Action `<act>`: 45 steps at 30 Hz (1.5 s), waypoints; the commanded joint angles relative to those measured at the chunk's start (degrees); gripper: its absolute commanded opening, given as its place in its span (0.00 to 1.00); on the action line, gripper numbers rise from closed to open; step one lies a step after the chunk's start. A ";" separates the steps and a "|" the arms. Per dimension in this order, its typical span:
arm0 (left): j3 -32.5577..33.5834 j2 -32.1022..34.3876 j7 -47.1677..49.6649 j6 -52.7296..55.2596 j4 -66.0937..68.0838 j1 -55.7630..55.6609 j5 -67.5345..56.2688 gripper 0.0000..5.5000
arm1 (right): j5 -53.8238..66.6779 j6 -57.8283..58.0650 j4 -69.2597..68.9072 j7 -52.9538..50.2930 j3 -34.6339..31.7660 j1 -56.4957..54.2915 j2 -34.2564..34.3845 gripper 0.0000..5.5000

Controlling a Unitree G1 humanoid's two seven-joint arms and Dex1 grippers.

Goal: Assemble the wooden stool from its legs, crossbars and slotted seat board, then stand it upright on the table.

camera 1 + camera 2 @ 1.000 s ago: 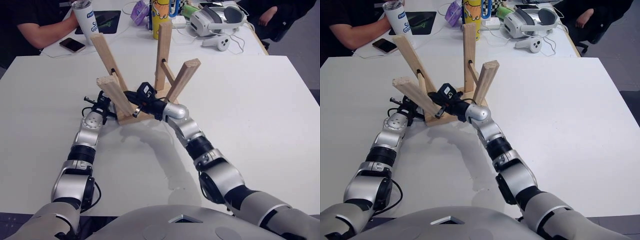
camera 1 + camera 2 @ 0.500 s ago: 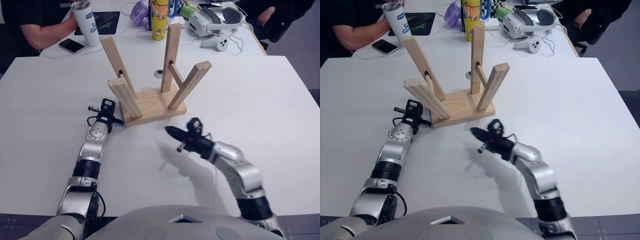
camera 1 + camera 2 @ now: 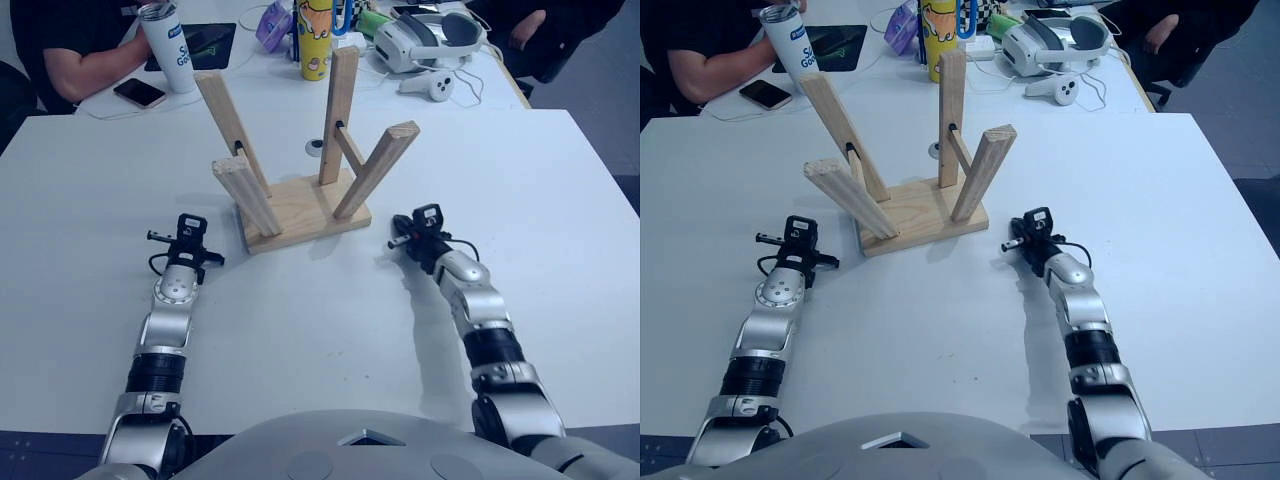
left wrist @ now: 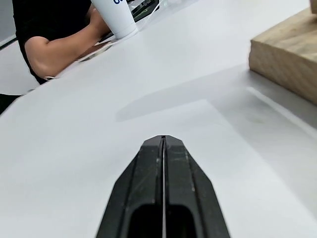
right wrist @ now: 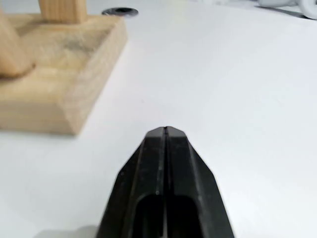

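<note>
White tabletop [image 3: 90, 190], cluttered desk behind it. Wooden stool [image 3: 300, 208] sits upside down mid-tabletop: seat board flat on the surface, four legs [image 3: 340, 110] splayed upward, crossbar [image 3: 350, 150] between the two right-hand legs. Versus half a second ago, the stool is unmoved. The right claw [image 5: 166, 131] swung from in front of the stool out to its right, near the board corner, not touching. The left claw [image 4: 163, 143] pulled back from the board's left edge and is now apart from it. Both claws are fully closed, fingers pressed together, gripping nothing, low over the tabletop. Beyond: tumbler [image 3: 168, 40], yellow can [image 3: 317, 40], headset [image 3: 430, 40], phone [image 3: 140, 92].
</note>
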 commanded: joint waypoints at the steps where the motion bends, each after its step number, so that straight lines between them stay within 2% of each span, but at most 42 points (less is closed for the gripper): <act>1: -8.06 -0.22 -10.18 8.99 -0.43 1.91 -0.60 0.01 | -1.55 -0.03 6.79 3.86 2.76 -0.79 0.74 0.00; 5: -12.46 -0.15 -18.90 14.60 -1.37 0.95 -3.67 0.01 | -1.26 1.14 5.46 10.01 6.03 0.68 -0.06 0.00; 10: -12.74 -0.47 -21.81 14.71 -1.35 0.48 -6.09 0.01 | 1.43 3.20 -3.87 18.02 11.01 7.31 -0.09 0.00; 15: -13.78 0.26 -24.50 13.88 -3.70 3.18 -8.45 0.01 | 3.34 8.45 -17.11 14.50 11.59 18.05 -1.76 0.00; 22: -9.70 -0.51 -15.35 5.88 -9.93 9.74 -7.04 0.01 | 0.11 4.30 -27.09 5.52 9.13 26.65 -1.87 0.00; 25: -7.57 -2.25 -6.90 2.81 -13.40 12.99 -3.31 0.01 | -1.29 2.63 -28.32 1.39 7.70 27.03 -0.89 0.00; 28: -2.25 -4.98 3.74 -3.70 -17.51 15.51 -0.21 0.01 | -3.52 -4.54 -29.94 -5.98 3.27 28.43 0.66 0.00; 30: -1.51 -5.36 6.04 -5.26 -19.78 16.69 1.28 0.01 | -3.58 -6.40 -31.44 -7.95 1.54 29.94 1.25 0.00; 37: -3.52 -4.12 1.24 0.00 -20.70 22.58 0.60 0.01 | -1.73 -3.23 -33.09 -4.87 2.73 33.37 0.85 0.00; 45: -7.23 -3.70 -4.23 4.11 -16.98 18.94 -0.08 0.01 | -1.92 -0.86 -32.79 -5.34 4.85 31.09 2.66 0.00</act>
